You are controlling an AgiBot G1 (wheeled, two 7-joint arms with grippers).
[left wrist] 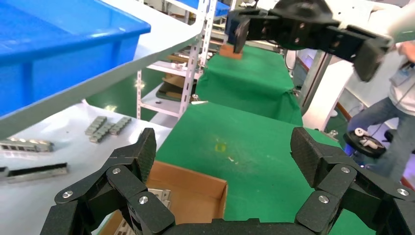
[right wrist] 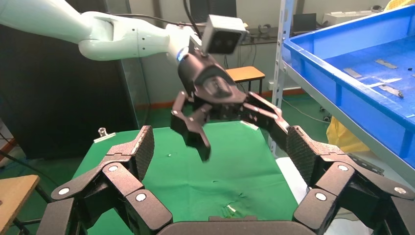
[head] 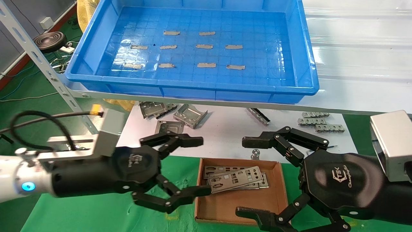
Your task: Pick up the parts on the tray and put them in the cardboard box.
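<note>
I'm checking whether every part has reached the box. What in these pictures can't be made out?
- Plate count: the parts overlap in the cardboard box in the head view, so lower ones are covered.
- Box's near right corner: hidden by the right claw, head view.
- Box's left wall: partly hidden by the left claw.
- Tray: far edge cut off; only tape strips visible.

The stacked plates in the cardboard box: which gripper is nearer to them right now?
Left. The left gripper is open at the box's left wall, one fingertip reaching the plates. The right gripper, also open, sits at the cardboard box's right side, farther off.
</note>
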